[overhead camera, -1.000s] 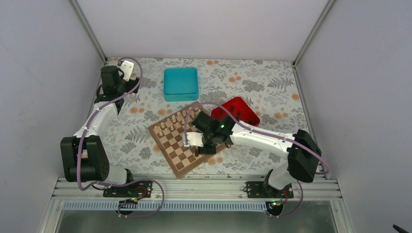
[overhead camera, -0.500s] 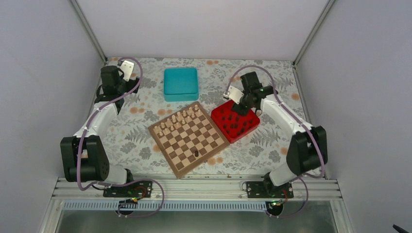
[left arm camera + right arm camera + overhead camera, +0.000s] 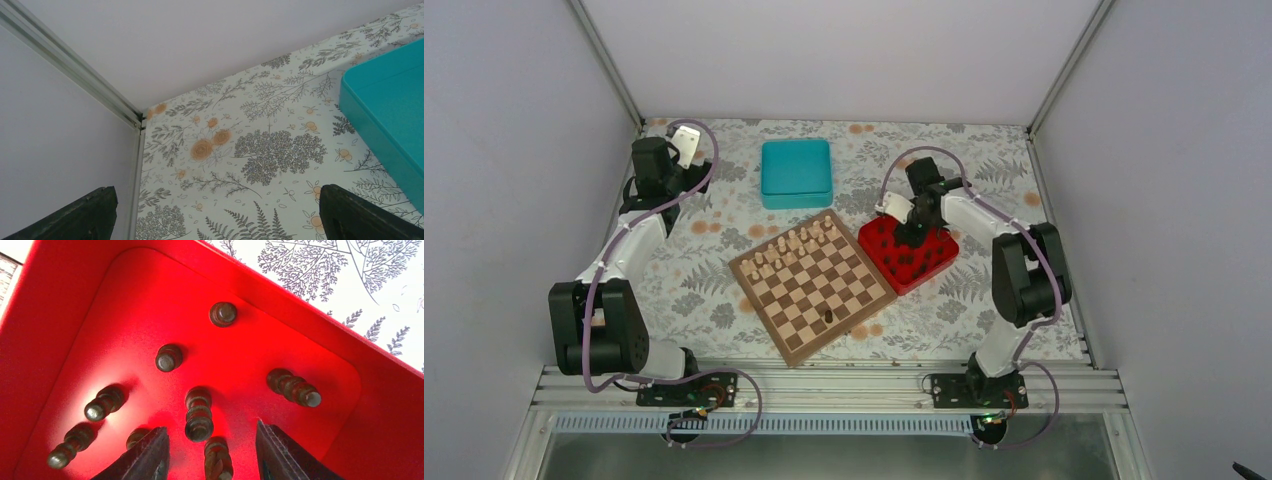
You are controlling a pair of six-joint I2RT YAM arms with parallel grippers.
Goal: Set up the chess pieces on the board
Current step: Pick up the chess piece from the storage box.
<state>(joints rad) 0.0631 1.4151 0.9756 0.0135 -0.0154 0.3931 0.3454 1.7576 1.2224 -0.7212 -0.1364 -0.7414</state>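
The floral-clothed bench (image 3: 984, 160) carried the board (image 3: 809, 290) at its middle, turned askew. The teal box (image 3: 796, 172) lay beyond it, and the red tray (image 3: 939, 255) sat just beside the board's right edge. The left gripper (image 3: 215, 220) hung wide open and empty over the bench's far left corner. The right gripper (image 3: 207, 452) stood partly open inside the tray, straddling one dark piece without touching it. Several dark chess pieces (image 3: 168, 358) stood in the tray. One more (image 3: 827, 318) stood on the board's near side, and pale pieces (image 3: 794, 245) lined its far side.
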